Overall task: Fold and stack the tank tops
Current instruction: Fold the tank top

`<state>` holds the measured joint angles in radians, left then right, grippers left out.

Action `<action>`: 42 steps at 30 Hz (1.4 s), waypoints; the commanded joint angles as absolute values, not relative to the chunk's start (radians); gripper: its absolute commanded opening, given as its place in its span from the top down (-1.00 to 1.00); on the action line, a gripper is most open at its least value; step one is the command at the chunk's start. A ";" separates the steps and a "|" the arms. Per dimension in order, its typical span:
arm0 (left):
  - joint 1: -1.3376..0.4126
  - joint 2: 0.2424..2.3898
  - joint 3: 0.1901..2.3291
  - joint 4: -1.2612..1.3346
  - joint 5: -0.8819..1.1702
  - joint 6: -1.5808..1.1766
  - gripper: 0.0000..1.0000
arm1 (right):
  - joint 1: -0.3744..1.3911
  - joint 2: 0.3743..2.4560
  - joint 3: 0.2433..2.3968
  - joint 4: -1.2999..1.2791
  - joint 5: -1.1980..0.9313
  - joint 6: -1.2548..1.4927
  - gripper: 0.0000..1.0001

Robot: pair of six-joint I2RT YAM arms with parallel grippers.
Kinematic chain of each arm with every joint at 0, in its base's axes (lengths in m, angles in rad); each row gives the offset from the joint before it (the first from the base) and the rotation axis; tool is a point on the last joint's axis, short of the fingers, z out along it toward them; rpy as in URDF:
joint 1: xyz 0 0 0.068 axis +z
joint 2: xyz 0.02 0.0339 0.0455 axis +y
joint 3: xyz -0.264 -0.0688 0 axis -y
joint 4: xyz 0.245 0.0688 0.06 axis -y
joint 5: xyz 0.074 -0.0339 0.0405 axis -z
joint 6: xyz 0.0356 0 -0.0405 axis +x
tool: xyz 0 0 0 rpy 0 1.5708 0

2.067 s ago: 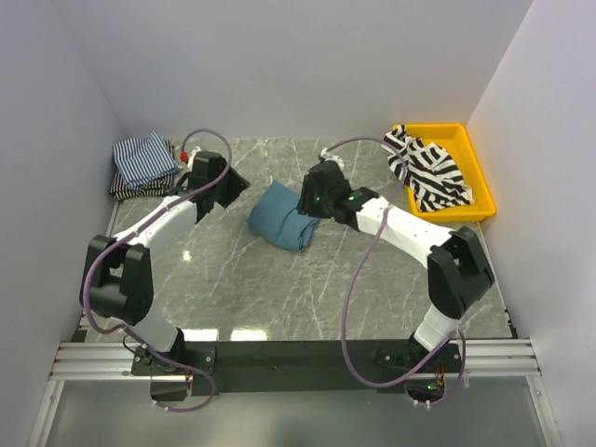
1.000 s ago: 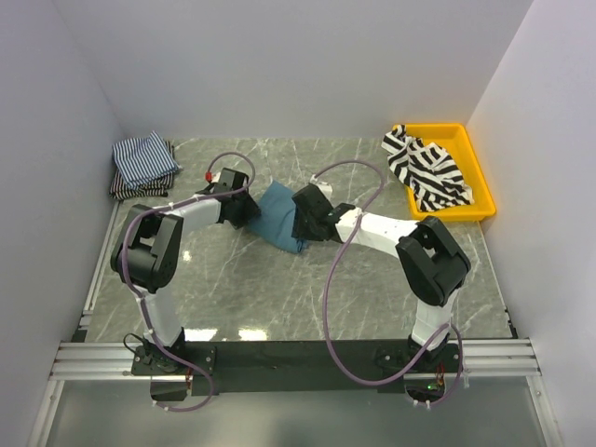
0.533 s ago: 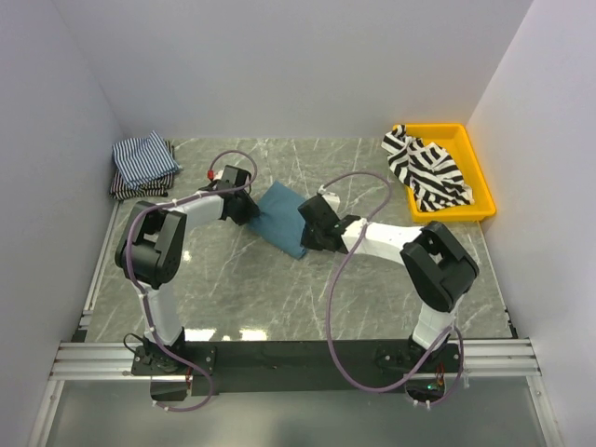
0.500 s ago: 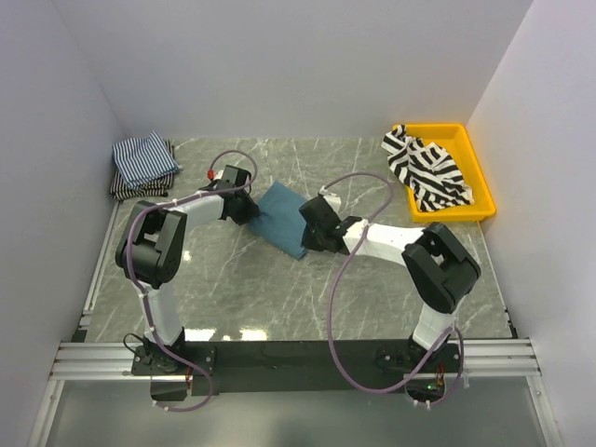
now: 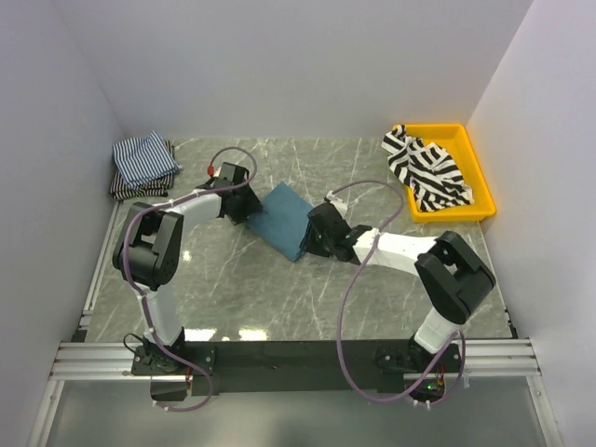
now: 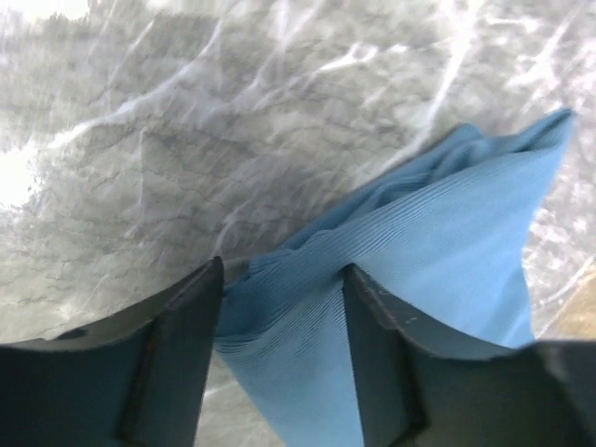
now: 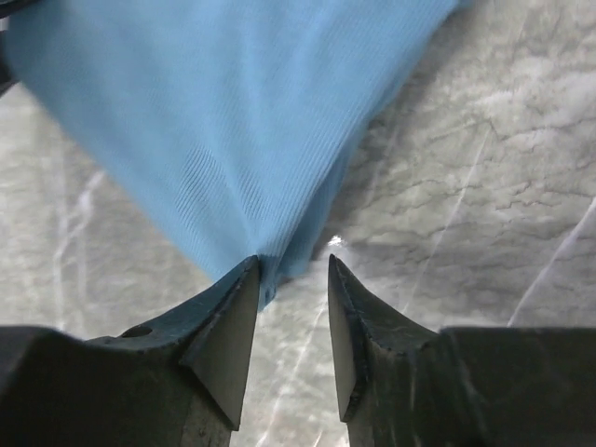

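The plain teal-blue tank top (image 5: 284, 216) lies folded in a flat oblong on the marble table (image 5: 279, 298), between the two arms. My left gripper (image 5: 244, 209) is at its left end. In the left wrist view its jaws (image 6: 281, 270) stand apart with the layered edge of the teal top (image 6: 447, 242) between them. My right gripper (image 5: 313, 238) is low at the right end, open (image 7: 292, 261), with bare table in the gap and a corner of the teal top (image 7: 214, 112) against one fingertip. The black-and-white striped tank top (image 5: 426, 169) sits crumpled in the yellow tray (image 5: 470, 140).
A stack of folded finely striped blue-white tops (image 5: 142, 160) sits at the back left corner by the wall. White walls close in the table on the left, back and right. Both arms' cables loop above the table.
The right gripper has moved lower and toward the near side at the teal top's right end and stands open. The teal top now lies flatter and longer. The left gripper stays at its left end.
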<state>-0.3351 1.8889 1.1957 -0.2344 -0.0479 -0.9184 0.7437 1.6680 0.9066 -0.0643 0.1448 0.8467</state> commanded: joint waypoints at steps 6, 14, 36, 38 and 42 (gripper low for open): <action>-0.313 1.717 1.286 -0.284 -0.032 -0.888 -0.30 | 0.733 1.439 0.934 -0.136 0.215 0.786 0.13; -0.310 1.540 1.043 -0.181 0.021 -0.991 -0.27 | 0.672 1.623 1.141 -0.164 0.127 0.684 0.28; -0.307 1.620 0.954 -0.124 0.112 -0.951 -0.35 | 0.592 1.812 1.023 -0.084 -0.018 0.700 0.69; -0.310 1.595 0.893 -0.085 0.132 -1.006 -0.37 | 0.591 1.806 1.022 -0.083 -0.028 0.698 0.68; -0.336 1.565 0.804 -0.008 0.155 -1.101 -0.44 | 0.598 1.776 1.012 -0.078 -0.044 0.696 0.63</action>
